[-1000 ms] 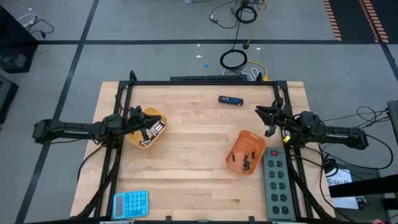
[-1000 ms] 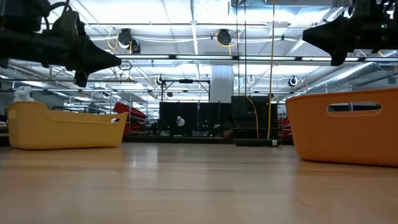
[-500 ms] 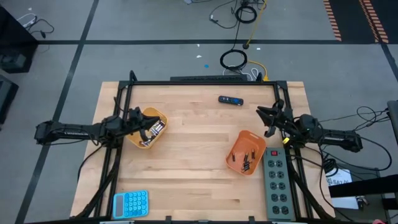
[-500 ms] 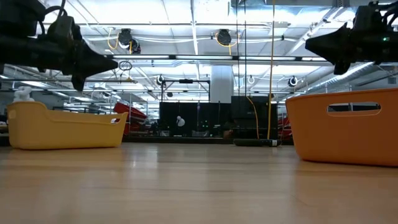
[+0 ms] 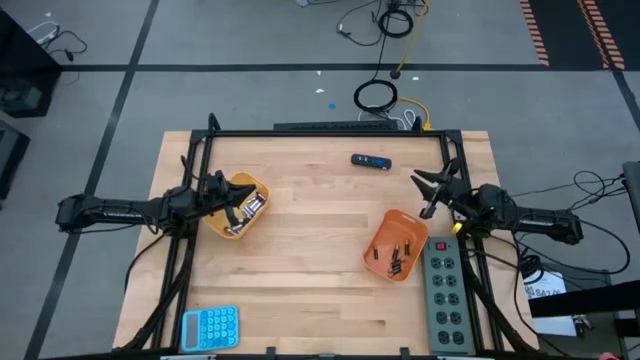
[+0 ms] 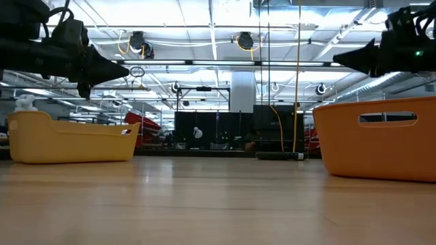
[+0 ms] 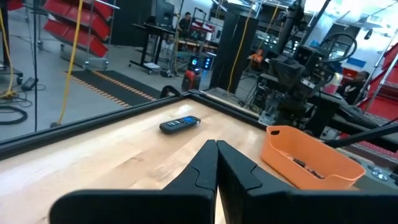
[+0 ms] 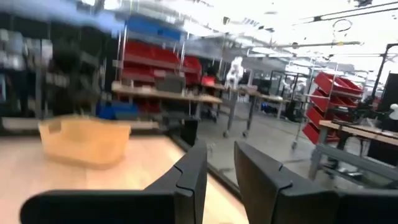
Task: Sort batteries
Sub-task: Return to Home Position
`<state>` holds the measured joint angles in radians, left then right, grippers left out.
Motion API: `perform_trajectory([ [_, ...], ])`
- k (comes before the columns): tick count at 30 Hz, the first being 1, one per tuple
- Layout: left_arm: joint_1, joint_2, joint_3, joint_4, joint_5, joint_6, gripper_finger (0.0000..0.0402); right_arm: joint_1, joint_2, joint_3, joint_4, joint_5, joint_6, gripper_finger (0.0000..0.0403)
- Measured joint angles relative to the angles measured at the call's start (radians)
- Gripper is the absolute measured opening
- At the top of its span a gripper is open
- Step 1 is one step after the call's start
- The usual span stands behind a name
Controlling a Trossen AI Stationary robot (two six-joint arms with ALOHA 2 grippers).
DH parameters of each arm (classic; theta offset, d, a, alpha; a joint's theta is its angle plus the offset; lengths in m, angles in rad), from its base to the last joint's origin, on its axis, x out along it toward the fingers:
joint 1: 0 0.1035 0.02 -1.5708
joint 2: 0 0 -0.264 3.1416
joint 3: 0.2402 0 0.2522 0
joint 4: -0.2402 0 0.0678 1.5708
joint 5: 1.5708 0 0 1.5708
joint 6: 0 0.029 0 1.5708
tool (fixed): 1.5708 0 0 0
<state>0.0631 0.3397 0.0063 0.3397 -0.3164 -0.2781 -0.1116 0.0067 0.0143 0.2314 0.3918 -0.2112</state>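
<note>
Arms barely moved vs 1 s ago: left gripper (image 7: 216, 146) closed, empty; right gripper (image 8: 220, 152) narrowly parted. Batteries (image 5: 243, 212) binned; sort prob. done.

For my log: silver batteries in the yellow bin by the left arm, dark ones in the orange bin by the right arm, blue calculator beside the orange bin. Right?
No: the high view shows the blue calculator at a corner of the table on the left arm's side, apart from the orange bin. The batteries and yellow bin are as you said.
</note>
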Motion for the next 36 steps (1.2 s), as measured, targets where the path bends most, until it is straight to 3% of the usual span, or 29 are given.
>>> perform_trajectory([
  [3,0.000,0.000,0.000,-0.026,-0.005,0.022,0.0009,0.000,0.000,0.000,-0.064,0.001,-0.041,0.0073],
  [10,0.000,0.000,-0.001,-0.105,-0.018,0.257,0.0009,0.000,0.000,0.000,-0.135,0.000,-0.032,0.0073],
  [36,0.000,0.000,-0.001,-0.114,-0.018,0.260,0.0009,0.000,0.000,0.000,-0.139,-0.001,-0.029,0.0073],
])
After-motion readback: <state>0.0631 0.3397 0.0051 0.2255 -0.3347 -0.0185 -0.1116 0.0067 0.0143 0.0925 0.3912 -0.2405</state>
